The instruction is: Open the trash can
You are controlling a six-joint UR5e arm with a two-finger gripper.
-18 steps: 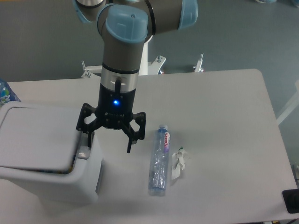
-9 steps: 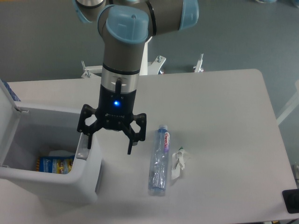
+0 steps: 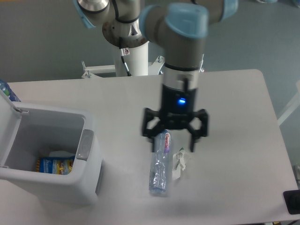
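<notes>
The trash can [image 3: 89, 176] is a large light-grey bin at the table's left front. Its lid [image 3: 6, 122] is swung up at the left edge, so the inside shows, with a blue and yellow packet [image 3: 50, 165] at the bottom. The darker grey latch button [image 3: 85, 144] sits on the right rim. My gripper [image 3: 172, 140] is open and empty. It hangs well to the right of the can, above the top end of a clear plastic bottle [image 3: 160, 164].
The clear bottle lies lengthwise on the table, with a small white crumpled wrapper [image 3: 179, 164] just right of it. A blue bottle top [image 3: 5, 93] peeks in at the far left edge. A dark object [image 3: 292, 201] sits at the table's right front corner.
The lid went from closed to swung open. My gripper then moved away from the can's latch, to the right, and now hangs over the clear bottle.
</notes>
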